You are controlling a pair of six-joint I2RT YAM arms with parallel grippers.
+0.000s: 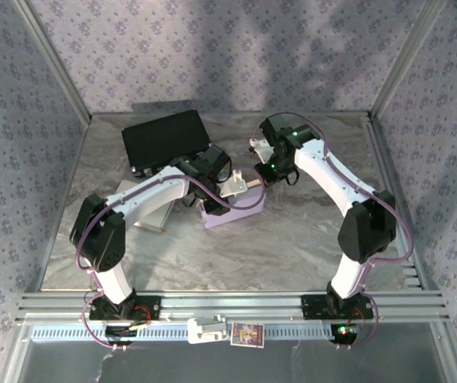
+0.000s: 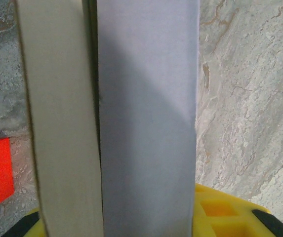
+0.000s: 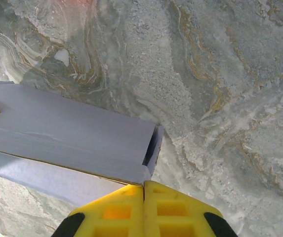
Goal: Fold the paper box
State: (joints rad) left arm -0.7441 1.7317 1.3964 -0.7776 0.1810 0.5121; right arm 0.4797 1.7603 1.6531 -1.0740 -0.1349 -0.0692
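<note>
A grey marbled tabletop is enclosed at 9, 12 and 3 o'clock by walls covered in pale lavender floral-patterned paper and framed by slanted aluminium posts. A slotted aluminium rail is laid along 6 o'clock.

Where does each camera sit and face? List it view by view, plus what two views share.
Top external: above and behind the arms, looking down at the table; both arms show, left gripper and right gripper at the box.
Left wrist: on the left arm, looking along the box; its yellow fingers flank it.
Right wrist: on the right arm, looking down at the end of the box; its fingers are pressed together.
Shared: the box and the marbled table.
</note>
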